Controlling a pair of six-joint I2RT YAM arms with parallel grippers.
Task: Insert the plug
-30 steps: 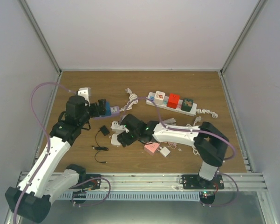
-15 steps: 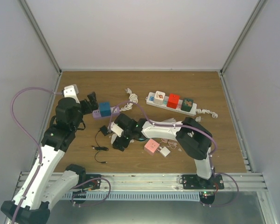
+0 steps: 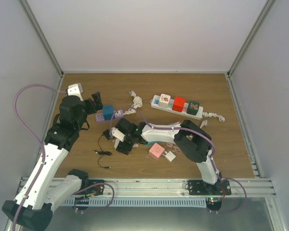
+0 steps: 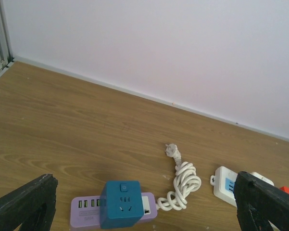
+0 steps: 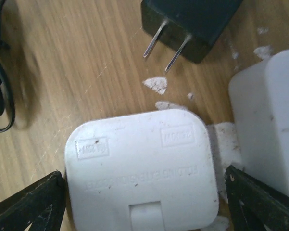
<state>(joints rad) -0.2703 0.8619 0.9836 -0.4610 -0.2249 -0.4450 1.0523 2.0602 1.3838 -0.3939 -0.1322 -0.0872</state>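
Note:
A white square plug (image 5: 142, 163) lies flat on the wooden table, with my right gripper (image 5: 144, 202) open around it, one black finger on each side. From above, this gripper (image 3: 121, 140) hangs low over a cluster of white plugs. A blue cube socket (image 4: 122, 203) sits on a purple USB strip (image 4: 84, 210), its outlet face turned towards my left gripper (image 4: 145, 192). That gripper is wide open and empty, high above the table. Seen from above, the left gripper (image 3: 95, 102) stands left of the blue socket (image 3: 108, 113).
A black two-prong charger (image 5: 192, 19) and a second white adapter (image 5: 271, 130) lie close around the plug. A white power strip (image 3: 177, 106) carries coloured adapters at the back. A coiled white cable (image 4: 182, 185), a pink adapter (image 3: 157, 150) and a black cable (image 3: 103, 154) also lie about.
My left gripper has drawn back to the left, away from the blue socket. The right arm has reached further left over the white plugs and its jaws have stayed wide open.

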